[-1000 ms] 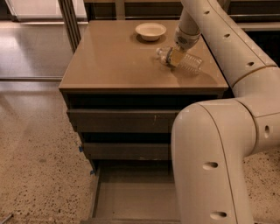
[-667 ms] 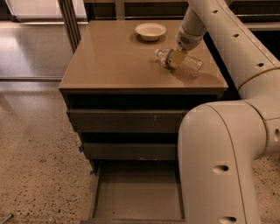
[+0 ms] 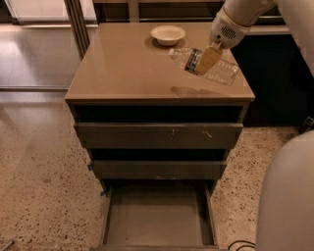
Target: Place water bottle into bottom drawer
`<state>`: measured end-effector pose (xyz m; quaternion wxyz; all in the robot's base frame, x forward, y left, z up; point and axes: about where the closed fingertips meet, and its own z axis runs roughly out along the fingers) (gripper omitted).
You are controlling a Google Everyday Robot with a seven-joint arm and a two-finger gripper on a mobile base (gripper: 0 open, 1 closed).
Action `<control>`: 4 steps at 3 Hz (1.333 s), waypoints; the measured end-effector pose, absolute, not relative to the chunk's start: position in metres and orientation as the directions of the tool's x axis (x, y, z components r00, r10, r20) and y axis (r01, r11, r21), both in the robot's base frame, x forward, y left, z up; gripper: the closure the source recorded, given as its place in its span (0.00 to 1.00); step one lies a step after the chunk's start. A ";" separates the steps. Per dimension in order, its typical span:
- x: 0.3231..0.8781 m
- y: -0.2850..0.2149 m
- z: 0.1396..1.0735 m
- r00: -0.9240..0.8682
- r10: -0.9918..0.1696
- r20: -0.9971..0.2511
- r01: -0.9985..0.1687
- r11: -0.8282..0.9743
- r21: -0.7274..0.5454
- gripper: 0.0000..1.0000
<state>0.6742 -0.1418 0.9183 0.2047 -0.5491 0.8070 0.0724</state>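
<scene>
Camera view. We record a bottle [image 3: 222, 72] at the right rear of the surface [image 3: 132, 68], lying across the gripper [image 3: 205, 62]. It is tilted, with its cap end to the left, towards the bowl [image 3: 168, 34], and its clear ribbed base to the right. A dark label band [image 3: 193, 60] wraps the bottle just left of the gripper. We can read no brand or writing on the band, and none shows anywhere else in the view.

The jaws are clenched on the bottle beside the label. One tan finger [image 3: 209, 56] crosses the front of the bottle; the other is hidden behind it. The neck sticks out to the left of the jaws and the longer ribbed part to the right. A faint shadow [image 3: 189, 90] lies on the surface nearer the front edge, apart from the bottle, so we judge the bottle to be held clear of the surface. The white arm [image 3: 238, 12] comes down from the top right.

The bowl stands on the surface at the rear centre, near the cap end but not touching it.

Below, the two upper drawers [image 3: 158, 135] show flat grey fronts. The bottom drawer [image 3: 157, 215] is pulled out, with its plain grey floor in view, and it lies well apart from the bottle. A rounded white body [image 3: 287, 196] fills the lower right corner.
</scene>
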 end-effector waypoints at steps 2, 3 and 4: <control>0.572 -0.130 0.934 -0.228 -0.849 -0.476 -0.961 0.275 -0.029 1.00; 0.574 -0.131 0.912 -0.269 -0.817 -0.509 -0.954 0.299 0.025 1.00; 0.574 -0.131 0.912 -0.269 -0.817 -0.509 -0.954 0.299 0.025 1.00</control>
